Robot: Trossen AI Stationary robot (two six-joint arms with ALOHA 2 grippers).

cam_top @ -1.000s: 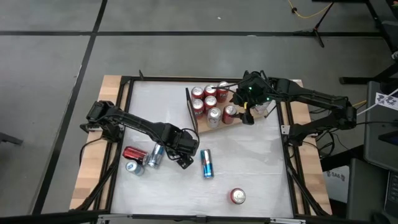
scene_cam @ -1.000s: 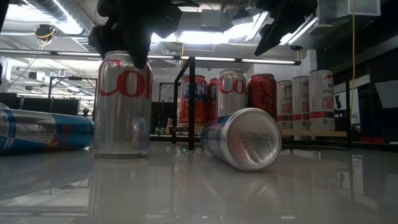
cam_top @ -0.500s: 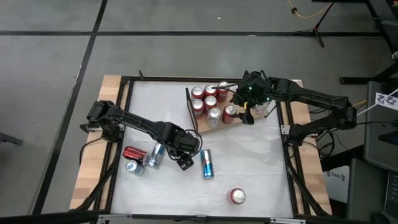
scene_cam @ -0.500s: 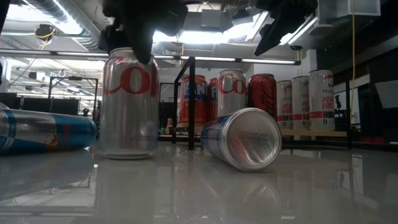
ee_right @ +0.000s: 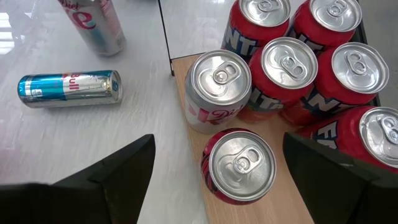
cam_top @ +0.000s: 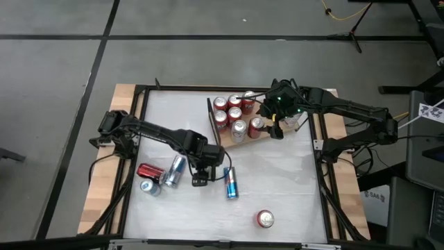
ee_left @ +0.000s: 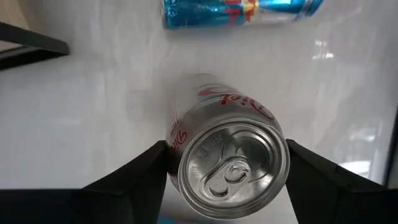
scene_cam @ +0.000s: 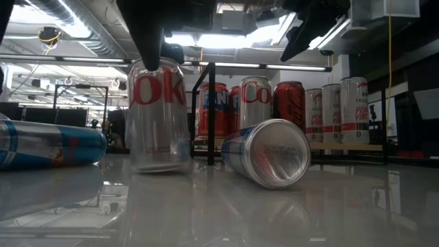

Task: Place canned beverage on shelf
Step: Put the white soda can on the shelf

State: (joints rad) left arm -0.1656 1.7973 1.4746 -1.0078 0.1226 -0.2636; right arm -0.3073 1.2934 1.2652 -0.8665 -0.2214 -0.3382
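Since a second ago the left gripper [cam_top: 200, 169] has carried the silver can [scene_cam: 158, 113] toward the table's middle, away from the cans lying at the left and closer to the blue can [cam_top: 231, 182]. In the low view the silver can now looks tipped, its base seeming just clear of the table [cam_top: 277, 187]. In the left wrist view the can's top sits squarely between the two dark fingers [ee_left: 134, 180], one pressed against each side, so the left gripper is clamped on it. The shelf [cam_top: 232, 144] lies toward the table's far right, apart from the held can, with a cluster of upright red and silver cans on it. The right gripper [cam_top: 277, 119] hangs over the shelf's right end above those cans, fingers spread wide and holding nothing. A red can [cam_top: 265, 219] stands alone near the front edge.
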